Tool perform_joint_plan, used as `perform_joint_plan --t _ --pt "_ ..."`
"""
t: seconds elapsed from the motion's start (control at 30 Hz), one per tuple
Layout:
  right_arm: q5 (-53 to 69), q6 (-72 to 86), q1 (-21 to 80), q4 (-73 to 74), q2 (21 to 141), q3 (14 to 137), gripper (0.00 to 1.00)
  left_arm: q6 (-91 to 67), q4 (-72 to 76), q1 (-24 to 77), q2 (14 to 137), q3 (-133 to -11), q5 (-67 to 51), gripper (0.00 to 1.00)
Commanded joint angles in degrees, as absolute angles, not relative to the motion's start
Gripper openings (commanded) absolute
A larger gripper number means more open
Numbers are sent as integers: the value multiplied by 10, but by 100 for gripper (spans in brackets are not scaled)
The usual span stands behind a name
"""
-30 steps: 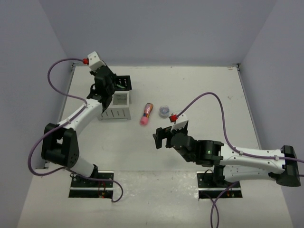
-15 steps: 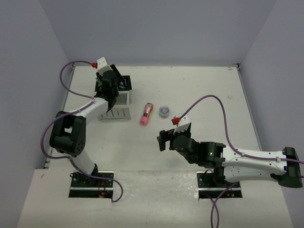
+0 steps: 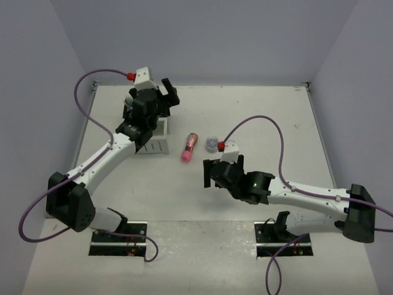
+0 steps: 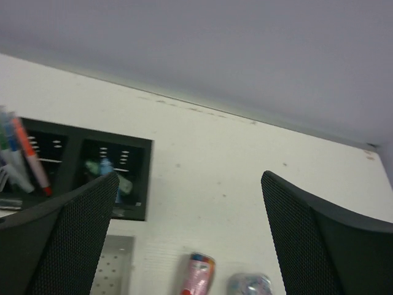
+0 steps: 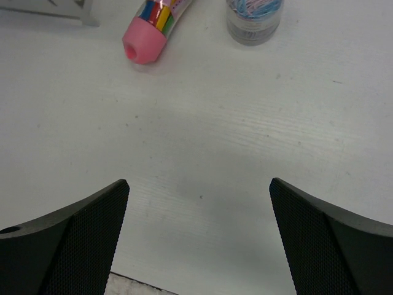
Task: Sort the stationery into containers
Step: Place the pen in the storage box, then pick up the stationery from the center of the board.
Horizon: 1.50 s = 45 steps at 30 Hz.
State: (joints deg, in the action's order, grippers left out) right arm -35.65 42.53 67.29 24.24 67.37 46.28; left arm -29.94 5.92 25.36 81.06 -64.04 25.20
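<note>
My left gripper stands open and empty above the right side of the containers, whose black rack is mostly hidden under the arm in the top view. Pens stand in one slot of the rack, and green and blue capsule pieces lie in another. The white slatted box joins the rack in front. A pink patterned tube and a small clear pot with blue and pink bits inside lie on the table to the right of the box. My right gripper is open and empty, just short of the tube and pot.
The white table is walled by grey panels on three sides. A purple cable loops over the table behind my right arm. The white box's corner shows at the top left of the right wrist view.
My left gripper has opened and lifted away to the right from the black rack. My right arm has crept forward towards the tube and pot, jaws still open.
</note>
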Motion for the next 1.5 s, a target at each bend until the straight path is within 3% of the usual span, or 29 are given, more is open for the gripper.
perform_joint_plan --t 0.0,0.13,0.2,0.47,0.8,0.93,1.13,1.17,1.33,1.47 --pt "-455 600 658 432 628 531 99 -201 -42 342 855 -720 215 100" --pt "-506 820 657 668 598 567 99 -165 -106 374 949 -810 111 100" --pt "-503 845 658 714 569 558 99 -147 -144 395 1025 -857 82 100" --pt "-448 773 657 667 414 470 99 -101 -260 442 1209 -997 59 100" --pt "-443 732 657 631 431 461 99 -95 -268 457 1200 -960 81 95" --pt "-434 716 657 604 466 460 99 -96 -262 458 1200 -941 84 80" --pt "-432 709 657 595 470 459 99 -96 -260 458 1204 -944 78 26" --pt "-432 709 657 596 468 458 99 -96 -260 458 1203 -944 78 25" --pt "-433 707 657 596 453 451 99 -102 -260 458 1172 -935 71 0" --pt "-430 698 657 586 453 449 99 -116 -252 459 1092 -903 102 0"
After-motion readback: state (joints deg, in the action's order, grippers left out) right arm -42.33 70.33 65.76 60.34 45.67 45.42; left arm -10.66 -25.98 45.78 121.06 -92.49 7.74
